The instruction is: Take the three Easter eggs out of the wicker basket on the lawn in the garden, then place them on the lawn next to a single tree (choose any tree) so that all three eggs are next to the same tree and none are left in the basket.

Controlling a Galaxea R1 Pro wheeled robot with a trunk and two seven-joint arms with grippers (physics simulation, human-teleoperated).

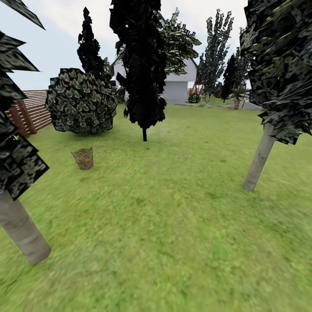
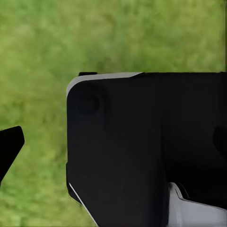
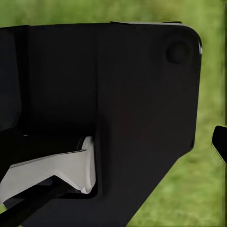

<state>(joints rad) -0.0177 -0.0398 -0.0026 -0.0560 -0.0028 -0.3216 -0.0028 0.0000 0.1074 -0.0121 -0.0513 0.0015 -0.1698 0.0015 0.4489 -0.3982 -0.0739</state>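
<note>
Wicker basket [image 1: 83, 158] stands on the lawn [image 1: 173, 208] at about 10 o'clock, just in front of a round bush [image 1: 81, 101]; contents too small to tell. Pale-trunked tree [image 1: 260, 158] at 2 o'clock, another [image 1: 21, 232] at 8. Both wrist views show dark robot housing over grass; jaws' state can't be told.

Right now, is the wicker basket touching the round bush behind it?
Apart. The head view shows the wicker basket standing alone on the lawn, with a strip of open grass between it and the round bush behind it.

Round bush [image 1: 81, 102] beside dark tree [image 1: 141, 65]; possibly a house [image 1: 175, 84] behind.
</note>
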